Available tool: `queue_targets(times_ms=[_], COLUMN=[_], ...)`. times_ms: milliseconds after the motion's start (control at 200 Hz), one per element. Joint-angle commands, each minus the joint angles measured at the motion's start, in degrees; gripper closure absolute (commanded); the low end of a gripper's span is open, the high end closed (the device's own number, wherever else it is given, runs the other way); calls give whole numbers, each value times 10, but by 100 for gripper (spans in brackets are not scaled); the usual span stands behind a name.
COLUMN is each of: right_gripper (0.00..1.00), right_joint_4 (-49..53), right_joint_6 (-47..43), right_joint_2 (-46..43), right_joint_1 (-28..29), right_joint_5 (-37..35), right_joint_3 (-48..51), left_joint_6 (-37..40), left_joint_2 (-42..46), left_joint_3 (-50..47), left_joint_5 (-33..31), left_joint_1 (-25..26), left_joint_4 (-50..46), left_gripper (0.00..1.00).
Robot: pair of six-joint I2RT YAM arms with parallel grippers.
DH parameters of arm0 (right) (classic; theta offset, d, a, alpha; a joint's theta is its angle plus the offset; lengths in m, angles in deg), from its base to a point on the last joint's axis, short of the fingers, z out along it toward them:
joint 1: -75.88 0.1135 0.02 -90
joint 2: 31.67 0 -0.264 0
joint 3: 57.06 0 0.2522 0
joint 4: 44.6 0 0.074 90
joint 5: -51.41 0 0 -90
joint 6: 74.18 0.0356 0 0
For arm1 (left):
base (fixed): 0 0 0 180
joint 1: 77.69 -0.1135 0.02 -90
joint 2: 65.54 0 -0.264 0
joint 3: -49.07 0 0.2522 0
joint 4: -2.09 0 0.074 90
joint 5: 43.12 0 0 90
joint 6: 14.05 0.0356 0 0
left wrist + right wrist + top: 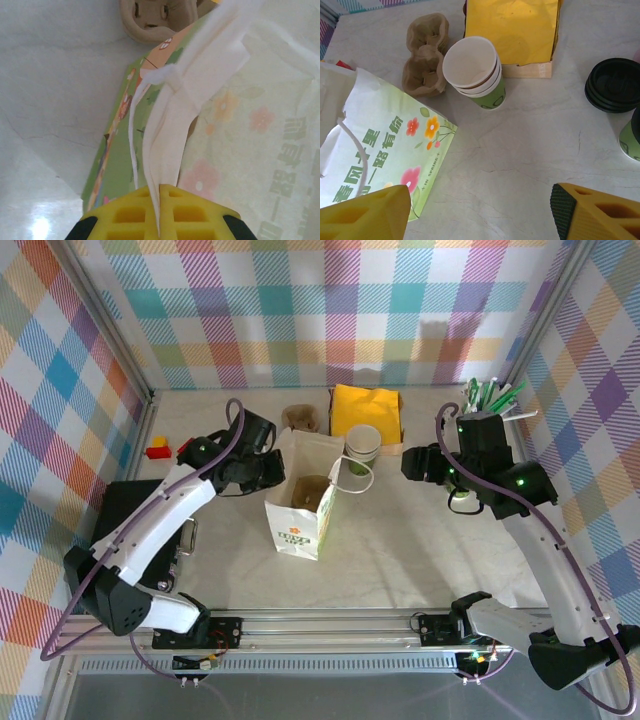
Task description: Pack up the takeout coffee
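Observation:
The takeout coffee (362, 447) is a green paper cup with a black lid, standing at the right; white-topped, green-bottomed paper cups, open and nested, stand behind the bag's right corner. A white and green flowered paper bag (303, 502) stands open at mid-table. My left gripper (268, 468) is at the bag's left rim, and in its wrist view the left gripper (160, 192) is shut on the white paper edge (170, 145) of the bag. My right gripper (414, 462) hovers right of the nested cups; the right gripper (480, 205) is open over bare table.
A brown pulp cup tray (425, 55) lies left of the cups, with a box of yellow napkins (512, 27) behind them. Black lids (615, 85) and the lidded green cup (632, 135) sit at the right. A holder of straws (490, 395) is at the back right and a black box (130, 505) at the left.

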Motion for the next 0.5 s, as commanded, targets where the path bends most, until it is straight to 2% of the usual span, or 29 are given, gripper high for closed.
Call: queue_targets(times_ms=[0, 120, 335, 495], right_gripper=[25, 25, 24, 24], right_joint_4=[16, 24, 35, 39], right_joint_6=[-11, -15, -17, -18], right_joint_2=[-9, -6, -2, -3], right_joint_1=[-7, -13, -26, -34], right_joint_5=[-1, -17, -28, -30], right_joint_3=[-1, 1, 10, 17], left_joint_6=[-77, -115, -143, -152], left_joint_2=[37, 54, 63, 58], left_joint_3=[-38, -54, -72, -85], left_joint_5=[-15, -44, -50, -38], left_joint_1=[22, 56, 84, 102], left_joint_4=[33, 48, 82, 117], left_gripper=[95, 93, 80, 81])
